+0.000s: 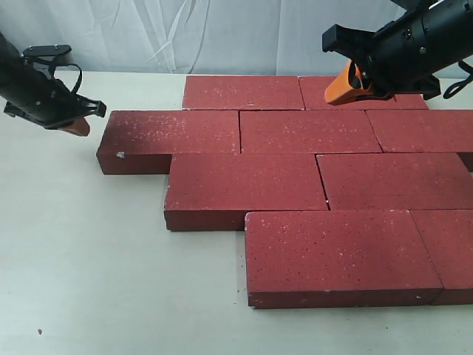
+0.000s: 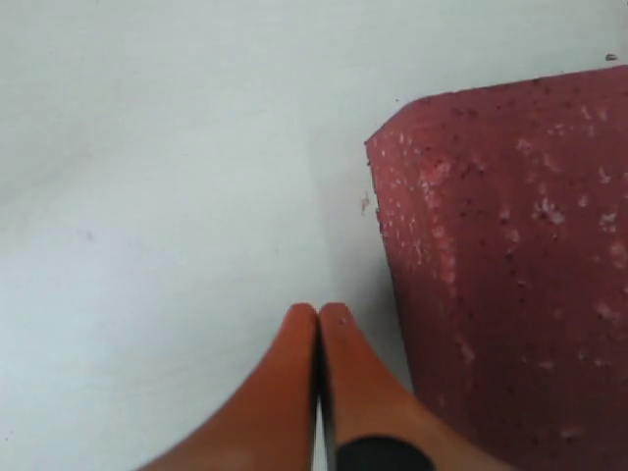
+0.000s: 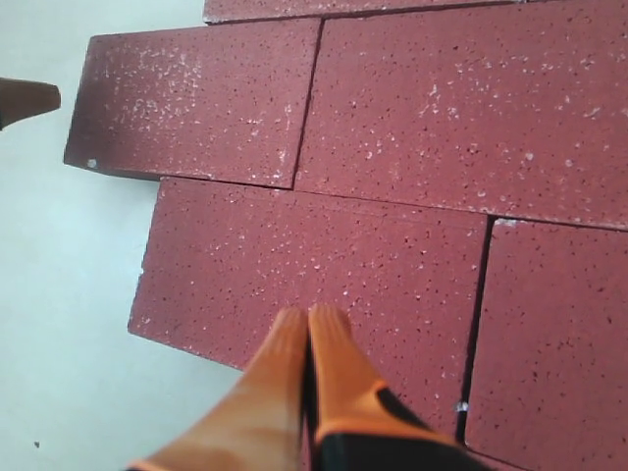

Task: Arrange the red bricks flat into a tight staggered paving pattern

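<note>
Several red bricks lie flat in four staggered rows on the white table. The leftmost brick of the second row has a small white chip at its near-left corner. My left gripper is shut and empty, just off that brick's left end; the left wrist view shows its orange fingers pressed together beside the brick. My right gripper is shut and empty, hovering above the back row. In the right wrist view its tips hang over a brick.
A white curtain hangs along the table's back edge. The brick paving runs off the right edge of the exterior view. Bare table lies to the left and in front of the bricks.
</note>
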